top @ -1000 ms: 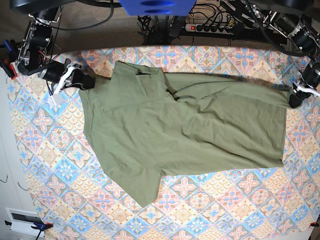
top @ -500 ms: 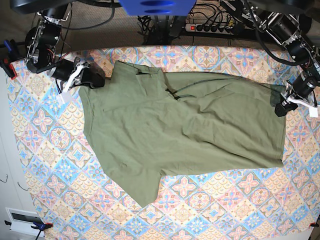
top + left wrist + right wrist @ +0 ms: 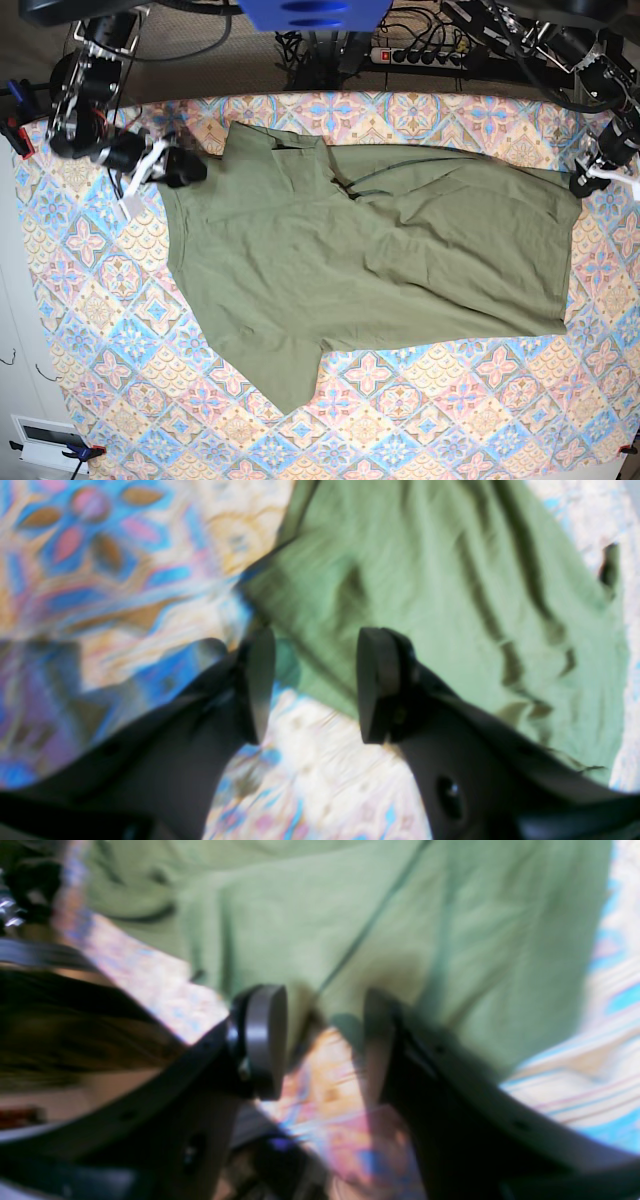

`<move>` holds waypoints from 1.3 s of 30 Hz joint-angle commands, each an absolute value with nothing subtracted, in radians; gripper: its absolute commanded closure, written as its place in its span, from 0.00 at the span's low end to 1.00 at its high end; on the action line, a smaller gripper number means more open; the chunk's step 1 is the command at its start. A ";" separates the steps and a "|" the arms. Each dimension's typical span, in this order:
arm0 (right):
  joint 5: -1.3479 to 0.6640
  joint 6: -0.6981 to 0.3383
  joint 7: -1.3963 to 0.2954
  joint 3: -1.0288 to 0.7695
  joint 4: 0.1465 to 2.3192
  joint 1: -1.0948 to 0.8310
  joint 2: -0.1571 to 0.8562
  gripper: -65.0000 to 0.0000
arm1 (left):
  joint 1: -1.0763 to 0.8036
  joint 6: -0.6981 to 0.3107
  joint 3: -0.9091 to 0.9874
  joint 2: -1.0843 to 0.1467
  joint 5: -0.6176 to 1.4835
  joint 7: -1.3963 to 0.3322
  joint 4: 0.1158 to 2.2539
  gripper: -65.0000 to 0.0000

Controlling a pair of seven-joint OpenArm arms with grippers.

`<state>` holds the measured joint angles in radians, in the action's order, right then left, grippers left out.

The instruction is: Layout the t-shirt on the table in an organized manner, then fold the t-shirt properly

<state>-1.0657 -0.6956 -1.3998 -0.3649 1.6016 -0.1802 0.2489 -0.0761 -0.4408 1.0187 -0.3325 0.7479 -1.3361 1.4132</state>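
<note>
The olive-green t-shirt lies spread across the patterned table, its collar toward the back left and its hem toward the right. One sleeve points to the front left. My right gripper hangs well above the shirt's back left edge. In the right wrist view it is open, with shirt fabric well below the fingertips and table cloth showing in the gap. My left gripper is at the shirt's back right corner. It is open, and the shirt's corner lies loose below its fingers.
A power strip and cables lie behind the table's far edge. A red clamp grips the table's left edge. A white box stands off the front left corner. Bare patterned cloth borders the shirt on all sides.
Both grippers have opened and let go of the shirt. The shirt's back right corner, held up before, has dropped onto the table. The left gripper drew back toward the table's right edge.
</note>
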 commanded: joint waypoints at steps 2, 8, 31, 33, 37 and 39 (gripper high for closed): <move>-1.061 -0.698 -1.376 -0.367 1.620 -0.125 0.265 0.61 | -0.062 -0.446 1.020 -0.355 0.774 -1.322 1.428 0.58; -0.914 -0.698 -1.374 -0.317 1.620 -0.028 0.265 0.62 | -0.062 -0.446 1.020 -0.355 0.774 -1.323 1.428 0.58; -0.496 -0.698 -1.102 -0.008 1.492 0.008 0.348 0.62 | -0.062 -0.446 1.018 -0.355 0.774 -1.323 1.428 0.58; -0.496 -0.698 -1.084 -0.008 1.484 0.007 0.348 0.62 | -0.062 -0.446 1.018 -0.355 0.774 -1.323 1.428 0.58; -0.498 -0.698 -1.081 -0.007 1.448 0.005 0.348 0.62 | -0.062 -0.446 1.018 -0.355 0.774 -1.323 1.428 0.58; -0.499 -0.698 -1.087 -0.004 1.449 0.005 0.348 0.65 | -0.062 -0.446 1.018 -0.355 0.774 -1.323 1.428 0.58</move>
